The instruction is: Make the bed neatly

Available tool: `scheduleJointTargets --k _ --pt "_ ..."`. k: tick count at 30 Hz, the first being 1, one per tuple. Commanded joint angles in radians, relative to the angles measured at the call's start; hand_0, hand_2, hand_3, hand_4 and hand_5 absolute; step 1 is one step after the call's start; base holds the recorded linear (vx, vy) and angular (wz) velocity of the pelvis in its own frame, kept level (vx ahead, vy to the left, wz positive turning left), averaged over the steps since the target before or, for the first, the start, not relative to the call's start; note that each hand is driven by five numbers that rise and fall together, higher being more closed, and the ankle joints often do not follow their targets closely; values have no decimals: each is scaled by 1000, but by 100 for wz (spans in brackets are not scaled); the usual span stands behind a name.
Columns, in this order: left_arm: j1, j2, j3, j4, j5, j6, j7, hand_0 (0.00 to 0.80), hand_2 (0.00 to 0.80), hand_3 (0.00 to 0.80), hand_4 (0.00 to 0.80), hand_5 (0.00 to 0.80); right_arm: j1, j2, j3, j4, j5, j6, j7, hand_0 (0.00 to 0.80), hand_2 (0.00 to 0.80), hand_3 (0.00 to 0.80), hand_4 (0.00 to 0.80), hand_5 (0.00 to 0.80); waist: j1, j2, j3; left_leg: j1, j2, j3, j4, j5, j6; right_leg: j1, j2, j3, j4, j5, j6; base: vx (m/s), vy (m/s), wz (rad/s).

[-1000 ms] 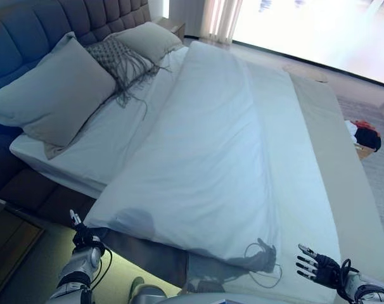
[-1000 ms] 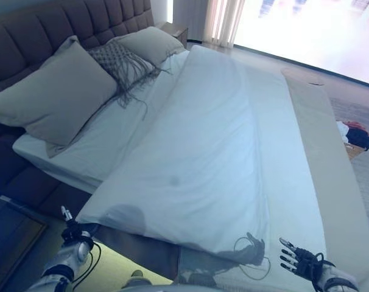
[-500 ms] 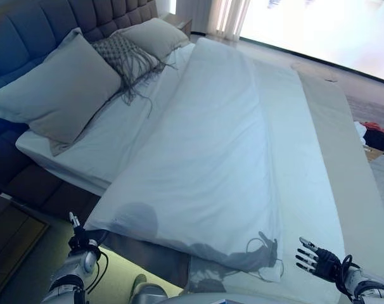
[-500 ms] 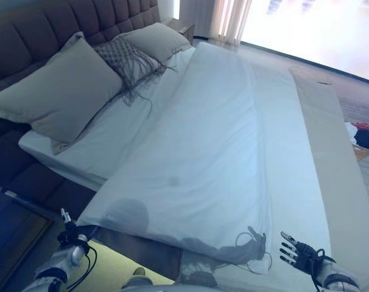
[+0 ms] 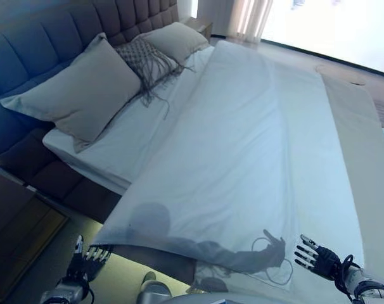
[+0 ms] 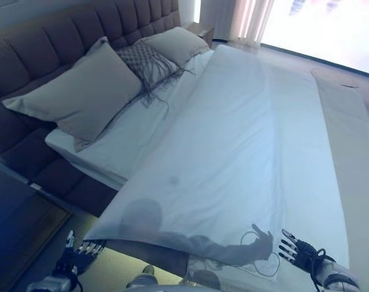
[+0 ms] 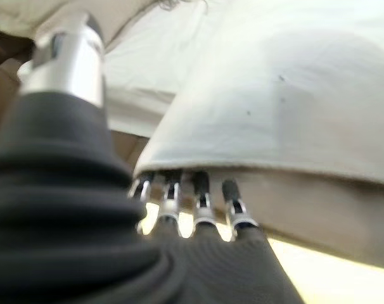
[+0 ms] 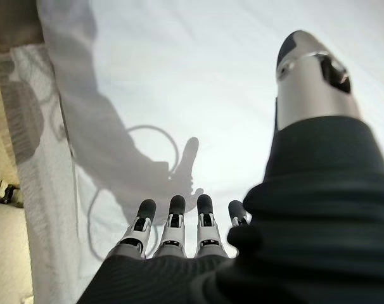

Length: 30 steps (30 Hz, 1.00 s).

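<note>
A white duvet (image 5: 243, 145) lies across the bed, and its near left corner (image 5: 116, 231) hangs over the bed's side. A white sheet (image 5: 122, 139) shows bare between the duvet and the pillows. My left hand (image 5: 87, 259) is low beside the bed, just below that corner, open and empty. In the left wrist view its straight fingers (image 7: 198, 202) point up at the duvet's edge (image 7: 243, 158); I cannot tell if they touch it. My right hand (image 5: 319, 259) hovers over the duvet's near right part, open with fingers (image 8: 173, 221) spread, holding nothing.
A large grey pillow (image 5: 84, 88), a fringed cushion (image 5: 147, 60) and a second pillow (image 5: 179, 39) lean on the dark tufted headboard (image 5: 46, 44). A beige cover (image 5: 363, 133) runs along the bed's right side. A nightstand (image 5: 201, 25) stands at the far corner, and a dark wooden piece (image 5: 18, 228) at near left.
The camera has swung, so the bed sits further right in the picture. My left hand has dropped lower beside the bed. The right hand has moved too, at about the same height.
</note>
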Motion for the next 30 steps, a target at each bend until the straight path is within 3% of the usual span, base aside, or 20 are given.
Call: scheduleJointTargets --k 1,7,18,25,30 --pt "136 155 34 68 17 -152 -18 0 0 0 0 0 -21 -20 19 -10 30 -26 -6 0 0 0 0 0 87 -28 6 0 -53 35 -6 2 83 -17 -117 39 65 -10 36 -33 11 3" --pt "185 74 0 91 -13 -178 -54 0 0 0 0 0 -41 -9 24 -36 45 -20 -27 0 0 0 0 0 109 -34 31 7 -48 29 -2 -4 85 -17 -117 34 83 -19 31 -21 -10 19" --pt "234 -16 -79 115 105 -281 4 0 0 0 0 0 -66 4 49 -95 73 13 -31 0 0 0 0 0 119 -57 31 0 -48 20 -8 2 88 -25 -114 32 75 -1 34 -4 -39 18" --pt "208 -58 -173 97 170 -350 26 0 0 0 0 0 -57 31 75 -57 4 -25 -16 0 0 0 0 0 94 -53 15 2 -40 53 -13 3 84 -28 -110 50 57 14 36 1 -39 -1" --pt "154 -84 -265 58 223 -350 74 0 0 0 0 0 -44 82 131 -41 -37 -55 4 0 0 0 0 0 62 -47 0 1 -33 90 -13 7 78 -31 -108 75 35 32 37 5 -33 -16"
